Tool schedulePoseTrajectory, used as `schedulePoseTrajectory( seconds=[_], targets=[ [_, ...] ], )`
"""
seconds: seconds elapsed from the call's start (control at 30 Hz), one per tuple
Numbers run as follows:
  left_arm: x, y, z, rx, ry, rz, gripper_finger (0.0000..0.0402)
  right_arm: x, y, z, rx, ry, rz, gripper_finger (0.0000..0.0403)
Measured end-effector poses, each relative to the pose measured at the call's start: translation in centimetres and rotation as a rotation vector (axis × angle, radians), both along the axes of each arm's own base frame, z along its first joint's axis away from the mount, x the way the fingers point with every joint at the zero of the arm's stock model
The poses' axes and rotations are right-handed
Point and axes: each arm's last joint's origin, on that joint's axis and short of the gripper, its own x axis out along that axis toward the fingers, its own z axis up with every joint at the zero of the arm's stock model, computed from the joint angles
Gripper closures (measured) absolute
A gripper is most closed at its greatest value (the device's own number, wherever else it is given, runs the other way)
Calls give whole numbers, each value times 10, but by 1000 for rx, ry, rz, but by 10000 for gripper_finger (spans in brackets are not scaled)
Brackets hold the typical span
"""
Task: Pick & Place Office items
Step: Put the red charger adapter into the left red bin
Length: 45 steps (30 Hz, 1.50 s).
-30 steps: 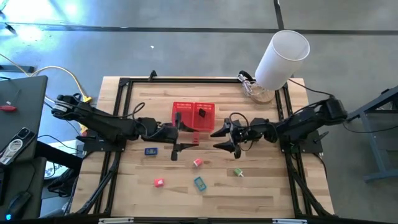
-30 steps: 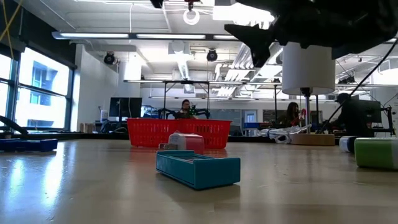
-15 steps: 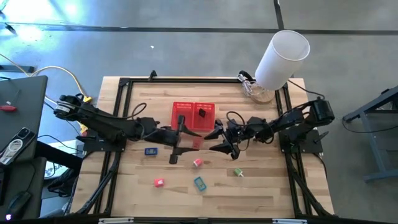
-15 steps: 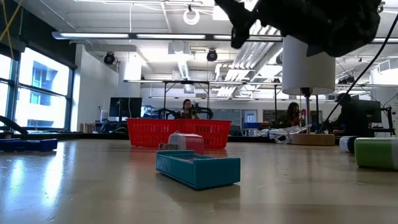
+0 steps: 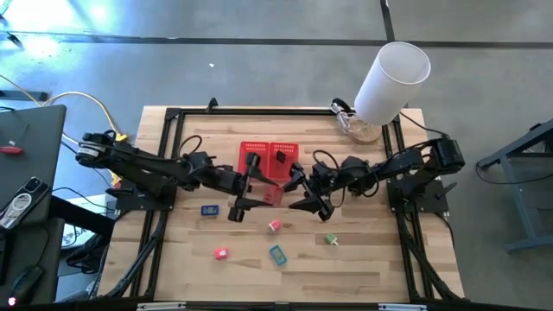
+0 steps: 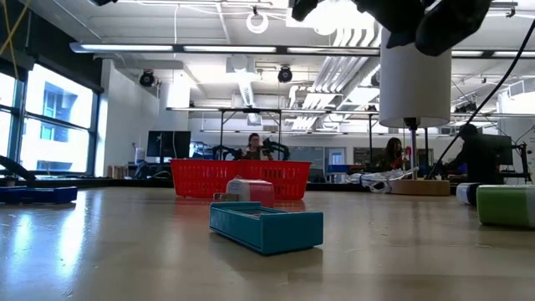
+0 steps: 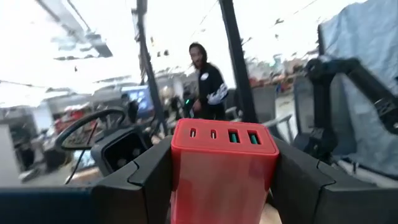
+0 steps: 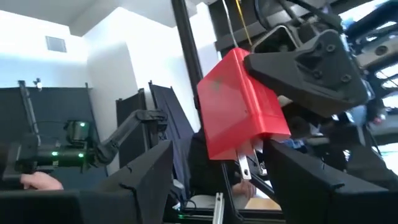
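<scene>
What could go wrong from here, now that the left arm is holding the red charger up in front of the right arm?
1. The left gripper holds the red charger in mid-air by its sides; it might slip and fall.
2. The open right gripper sits very close, so the fingers may collide if it closes in.
3. A dropped charger could land near the pale pink item and knock it.

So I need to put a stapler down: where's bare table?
Free: the strip between the red basket and the far frame rail, and the near edge below the pink item and teal box. Crowded: the middle, where the left hand holds a red charger facing the right hand.
</scene>
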Motion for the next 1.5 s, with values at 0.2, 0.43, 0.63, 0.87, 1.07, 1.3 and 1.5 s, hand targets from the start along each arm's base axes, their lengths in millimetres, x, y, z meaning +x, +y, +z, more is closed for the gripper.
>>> schedulePoseTrajectory(
  seconds=[0.2,0.43,0.63,0.87,1.07,1.3,1.5],
  targets=[
    [2,4,0,-7,-42,-61,200,3,-4,1,3,25,-15,165],
    [7,8,-5,6,-26,-53,200,5,-4,-2,-7,47,-32,165],
    [20,16,-18,-3,-5,-39,200,6,-4,-2,-26,56,-7,165],
    [25,22,-25,-13,32,-110,200,7,-2,-4,-55,79,37,165],
    [25,21,-29,22,73,-185,200,7,-1,-5,-67,83,66,165],
    [27,21,-38,42,161,-210,200,9,-1,-12,-95,144,70,165],
    [27,20,-40,49,176,-233,200,9,0,-14,-117,158,57,165]
  ],
)
